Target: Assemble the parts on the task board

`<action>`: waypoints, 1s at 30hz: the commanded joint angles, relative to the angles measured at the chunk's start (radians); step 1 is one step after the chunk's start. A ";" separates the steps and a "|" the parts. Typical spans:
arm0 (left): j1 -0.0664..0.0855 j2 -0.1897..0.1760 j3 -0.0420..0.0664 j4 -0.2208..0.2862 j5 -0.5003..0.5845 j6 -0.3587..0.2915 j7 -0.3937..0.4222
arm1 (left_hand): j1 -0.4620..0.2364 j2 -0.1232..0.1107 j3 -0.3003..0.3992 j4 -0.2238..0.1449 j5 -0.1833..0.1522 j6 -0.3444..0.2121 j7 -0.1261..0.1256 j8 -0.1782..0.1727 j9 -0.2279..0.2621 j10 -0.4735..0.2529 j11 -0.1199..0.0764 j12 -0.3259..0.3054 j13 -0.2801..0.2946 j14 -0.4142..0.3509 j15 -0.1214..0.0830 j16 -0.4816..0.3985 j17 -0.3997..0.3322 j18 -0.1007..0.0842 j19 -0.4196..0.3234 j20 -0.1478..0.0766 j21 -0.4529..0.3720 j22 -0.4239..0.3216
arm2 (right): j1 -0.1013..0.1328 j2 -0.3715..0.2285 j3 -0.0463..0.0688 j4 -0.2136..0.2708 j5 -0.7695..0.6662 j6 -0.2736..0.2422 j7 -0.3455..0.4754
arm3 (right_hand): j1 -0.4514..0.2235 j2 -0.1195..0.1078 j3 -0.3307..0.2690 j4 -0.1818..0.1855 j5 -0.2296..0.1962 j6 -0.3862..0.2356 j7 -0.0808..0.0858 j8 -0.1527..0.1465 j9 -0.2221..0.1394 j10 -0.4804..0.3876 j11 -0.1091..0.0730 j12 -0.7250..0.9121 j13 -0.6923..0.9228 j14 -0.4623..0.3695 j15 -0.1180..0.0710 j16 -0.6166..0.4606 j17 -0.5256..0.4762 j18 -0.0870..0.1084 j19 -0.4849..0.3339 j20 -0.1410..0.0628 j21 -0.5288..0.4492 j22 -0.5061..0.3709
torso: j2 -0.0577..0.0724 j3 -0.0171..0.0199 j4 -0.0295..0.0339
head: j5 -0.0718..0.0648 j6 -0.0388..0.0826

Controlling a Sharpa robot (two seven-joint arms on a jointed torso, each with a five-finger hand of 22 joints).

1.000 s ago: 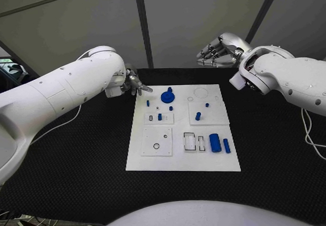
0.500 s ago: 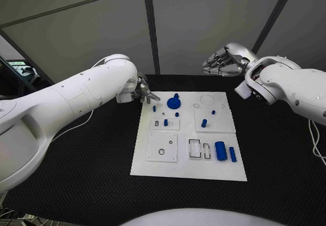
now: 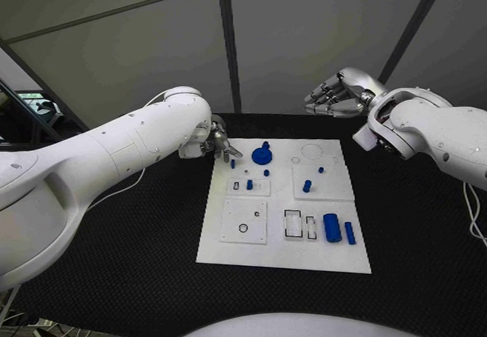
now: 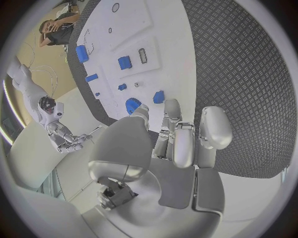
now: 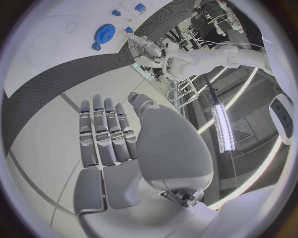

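The left hand (image 3: 215, 142) is hovering at the far left corner of the task board (image 3: 231, 247), and over the last second it has been edging in towards the board's far edge, though much of the apparent shift comes from the camera itself moving. Its fingers (image 4: 173, 115) are lying loosely apart with nothing between them, reaching towards the small blue peg (image 3: 231, 163) and the blue gear (image 3: 262, 154) standing just beyond them; in the left wrist view the gear (image 4: 132, 104) is sitting right at the fingertips, and I cannot tell whether they are touching it. Moving rightwards across the board, two short blue pieces are standing in the middle blocks, one (image 3: 248, 184) beside a small slot and one (image 3: 306, 185) on the neighbouring block, while a blue cylinder (image 3: 331, 227) and a thin blue bar (image 3: 349, 233) are lying loose near the right edge, next to the empty rectangular slots (image 3: 291, 223). The parts have not moved during that second. Further right, the right hand (image 3: 335, 95) is hanging above the table beyond the board's far right corner, well apart from every part, with its fingers (image 5: 104, 130) held straight and side by side, gripping nothing, much as it was before. The assembly looks barely begun, with the left hand probably lining up a first pick among the far-left parts.
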 commanded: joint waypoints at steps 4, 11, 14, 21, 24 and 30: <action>-0.002 0.005 -0.001 -0.008 0.001 0.018 0.012 | 0.022 0.010 0.006 -0.008 0.004 0.014 -0.002 -0.005 -0.003 0.010 -0.002 0.007 0.000 0.062 -0.007 0.009 0.138 -0.028 0.009 0.000 0.008 0.052 | 0.002 0.001 0.001 0.000 0.000 0.007 0.009 | -0.011 -0.002 0.005 -0.003 0.006 0.006 0.003 -0.006 0.001 -0.001 -0.001 0.003 0.001 -0.007 0.000 0.001 -0.001 0.007 0.008 -0.001 -0.007 0.001 | 0.000 0.0004 0.0001 | -0.001 -0.005; -0.005 0.007 -0.001 -0.017 0.001 0.011 0.015 | 0.036 0.016 0.013 -0.013 0.003 0.016 -0.002 -0.007 -0.006 0.009 -0.003 0.006 -0.002 0.062 -0.008 0.010 0.138 -0.028 0.010 -0.001 0.007 0.053 | 0.002 0.002 0.001 0.000 0.000 0.007 0.009 | -0.011 0.000 0.007 -0.004 0.006 0.006 0.003 -0.006 0.001 -0.002 -0.001 0.003 0.001 -0.007 0.000 0.001 -0.002 0.007 0.009 -0.001 -0.008 0.001 | 0.000 0.0001 -0.0004 | -0.002 -0.007; -0.006 0.009 -0.001 -0.020 0.001 0.010 0.016 | 0.044 0.019 0.017 -0.017 0.003 0.017 -0.002 -0.007 -0.007 0.009 -0.003 0.006 -0.003 0.062 -0.008 0.010 0.139 -0.028 0.010 -0.002 0.007 0.053 | 0.002 0.002 0.001 0.000 0.000 0.007 0.009 | -0.011 0.000 0.007 -0.004 0.006 0.006 0.003 -0.006 0.001 -0.002 -0.001 0.003 0.001 -0.007 0.000 0.001 -0.002 0.007 0.009 -0.001 -0.008 0.001 | 0.000 0.0001 -0.0004 | -0.003 -0.008; -0.009 0.014 -0.001 -0.028 0.001 0.022 0.020 | 0.063 0.027 0.028 -0.027 0.002 0.026 -0.006 -0.004 -0.007 0.012 -0.006 0.008 -0.003 0.063 -0.010 0.014 0.142 -0.029 0.013 -0.003 0.011 0.057 | 0.002 0.003 0.001 0.000 0.000 0.009 0.009 | -0.011 0.000 0.007 -0.004 0.006 0.006 0.003 -0.006 0.001 -0.002 -0.001 0.003 0.001 -0.007 0.000 0.001 -0.002 0.007 0.009 -0.001 -0.008 0.001 | 0.001 0.0005 -0.0001 | -0.004 -0.014; -0.010 0.016 -0.001 -0.028 0.001 0.026 0.023 | 0.065 0.028 0.030 -0.028 0.002 0.027 -0.007 -0.003 -0.006 0.012 -0.007 0.008 -0.003 0.063 -0.010 0.014 0.142 -0.029 0.013 -0.003 0.012 0.058 | 0.002 0.004 0.001 0.000 0.000 0.009 0.009 | -0.011 0.000 0.007 -0.004 0.006 0.006 0.003 -0.006 0.001 -0.002 -0.001 0.003 0.001 -0.007 0.000 0.001 -0.002 0.007 0.009 -0.001 -0.008 0.001 | 0.000 0.0007 0.0006 | -0.005 -0.015; -0.012 0.016 -0.002 -0.027 0.001 0.024 0.026 | 0.067 0.028 0.031 -0.029 0.001 0.029 -0.008 -0.002 -0.006 0.012 -0.007 0.008 -0.003 0.064 -0.011 0.015 0.143 -0.029 0.013 -0.004 0.012 0.058 | 0.002 0.004 0.001 0.000 0.000 0.010 0.009 | -0.011 0.000 0.007 -0.004 0.006 0.006 0.003 -0.006 0.001 -0.002 -0.001 0.003 0.001 -0.007 0.000 0.001 -0.002 0.007 0.009 -0.001 -0.008 0.001 | -0.001 0.0010 -0.0008 | -0.006 -0.017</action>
